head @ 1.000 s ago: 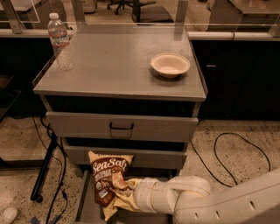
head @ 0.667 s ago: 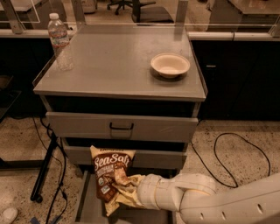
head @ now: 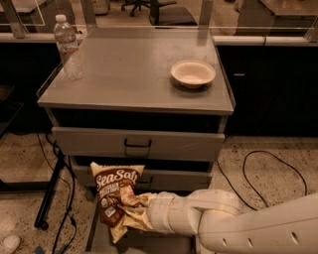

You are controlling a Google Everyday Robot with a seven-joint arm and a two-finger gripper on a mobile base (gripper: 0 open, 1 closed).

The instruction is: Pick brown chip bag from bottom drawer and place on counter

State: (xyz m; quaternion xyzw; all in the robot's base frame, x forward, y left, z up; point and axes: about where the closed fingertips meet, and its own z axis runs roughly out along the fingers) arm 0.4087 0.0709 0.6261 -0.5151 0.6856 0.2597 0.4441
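Tool [head: 142,214] (over drawer [head: 93,234]) clutches crumpled bag [head: 114,188].

It looks like an office or a lab. A wheeled chair [head: 171,15] stands at the top. A cable [head: 261,151] lies on the speckled floor [head: 20,163] by a grey metal cabinet [head: 89,141]. The gripper [head: 144,213], lower middle, grips a bag [head: 114,178].

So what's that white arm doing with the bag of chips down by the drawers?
The robot's gripper is clamped on the brown chip bag, crumpling its lower half, and holds it upright above the open bottom drawer, in front of the middle drawer. The bag is meant for the counter and is not there yet. On the counter stand a water bottle at the left rear and a bowl toward the right.
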